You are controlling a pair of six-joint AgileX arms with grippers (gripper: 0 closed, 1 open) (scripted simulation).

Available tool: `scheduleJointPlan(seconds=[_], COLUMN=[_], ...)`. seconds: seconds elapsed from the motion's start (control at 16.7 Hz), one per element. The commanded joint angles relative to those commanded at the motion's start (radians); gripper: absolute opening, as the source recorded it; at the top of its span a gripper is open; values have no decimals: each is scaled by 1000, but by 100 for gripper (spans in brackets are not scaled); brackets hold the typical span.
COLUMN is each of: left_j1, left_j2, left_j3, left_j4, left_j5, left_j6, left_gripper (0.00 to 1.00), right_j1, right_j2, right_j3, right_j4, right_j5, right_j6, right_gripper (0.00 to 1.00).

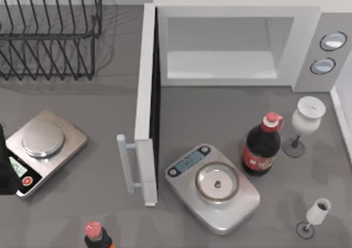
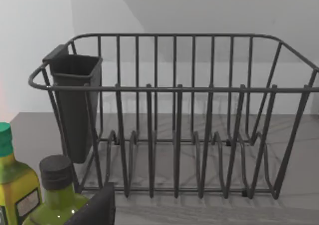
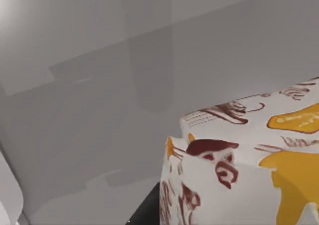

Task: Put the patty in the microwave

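Two scales (image 1: pixel 213 188), two glasses (image 1: pixel 304 124), one open microwave (image 1: pixel 231 44); grippers' grip unclear.

The bench (image 1: pixel 104 121) is plain grey. On it the microwave (image 1: pixel 231 17) is white, with a grey panel (image 1: pixel 330 50) carrying two pale blue dials. The dish rack (image 1: pixel 49 33) is dark wire, its cutlery cup (image 2: pixel 75 105) charcoal. Both kitchen scales (image 1: pixel 212 187) are brushed silver. The cola bottle (image 1: pixel 263 146) is near-black with a red label and cap. Two olive oil bottles (image 2: pixel 57 195) are yellow-green. A white box (image 3: pixel 249 165) bears maroon drawings and yellow patches.
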Motion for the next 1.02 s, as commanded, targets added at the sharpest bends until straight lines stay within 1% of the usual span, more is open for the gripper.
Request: scheduleJointPlan(seconds=[0.3, 0.48, 0.6, 0.72, 1.02], left_j1=[0, 0, 0, 0, 0], left_j2=[0, 0, 0, 0, 0], left_j3=[0, 0, 0, 0, 0], left_j4=[0, 0, 0, 0, 0], left_j5=[0, 0, 0, 0, 0], left_j6=[0, 0, 0, 0, 0], left_gripper=[100, 100, 100, 100, 100], right_j1=[-3, 13, 38, 76, 215], right_j2=[1, 25, 59, 105, 283], right_j3=[0, 48, 109, 183, 359], right_j4=[0, 55, 139, 255, 655], right_j5=[0, 38, 88, 151, 328], right_j6=[2, 58, 144, 262, 628], right_gripper=[0, 0, 0, 0, 0])
